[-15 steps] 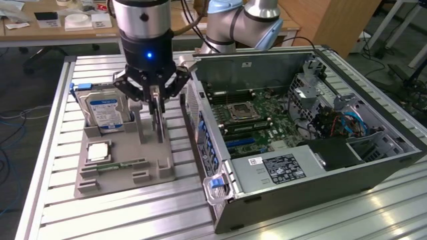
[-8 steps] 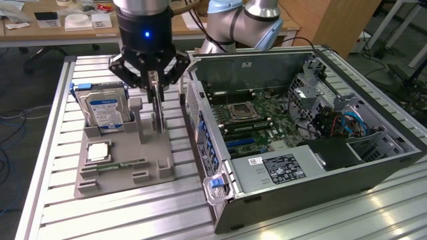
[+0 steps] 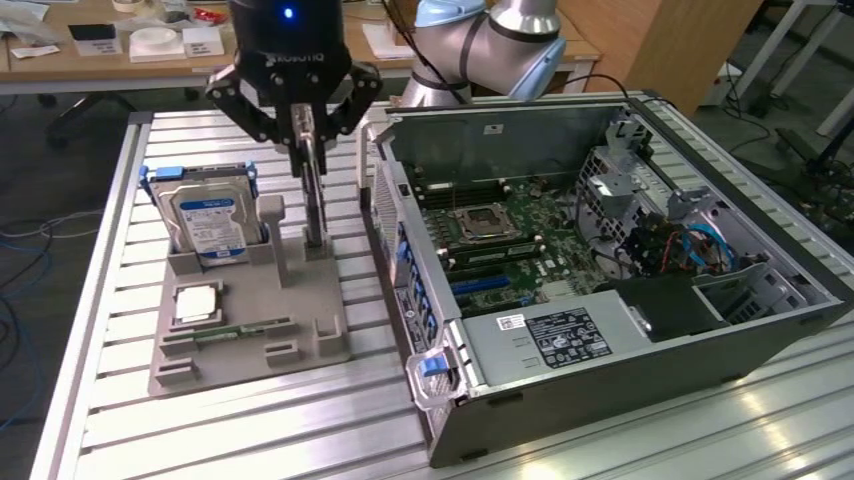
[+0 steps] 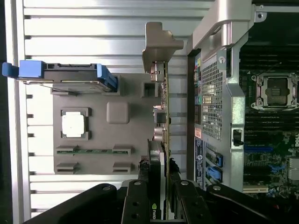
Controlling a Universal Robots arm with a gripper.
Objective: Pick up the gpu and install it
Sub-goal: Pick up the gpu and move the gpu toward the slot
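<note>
Gpu (image 4: 164,102) was clamped between the jaws, which were narrowed to its thickness. One black finger (image 4: 140,196) pressed the black cooler and the other pressed the green board. The jaws held it from above, over the cooler part of the card. It hung above its slot in a grey holder (image 3: 254,300), with its thin upper edge turned up.

Seen from the wrist, its long axis ran alongside the perforated rear panel of the computer case (image 3: 601,300). The silver end bracket (image 4: 159,44) pointed away from the jaws, toward the hard-drive end of the holder. The cooler faced away from the case, toward the rest of the holder. The slot lay along the holder's side nearest the case, close to that panel but apart from it.

One gpu was there. On the holder stood one hard drive (image 3: 207,215) with a blue label, upright at the far end in the exterior view. One square silver processor (image 3: 196,303) lay flat near the middle. One narrow green memory strip (image 3: 240,330) lay in a groove nearer the front.

One computer case stood open on the exterior view's right, showing its green motherboard (image 3: 534,230) and one processor socket (image 3: 481,220). Holder and case both rested on a slatted metal tabletop (image 3: 107,400).
</note>
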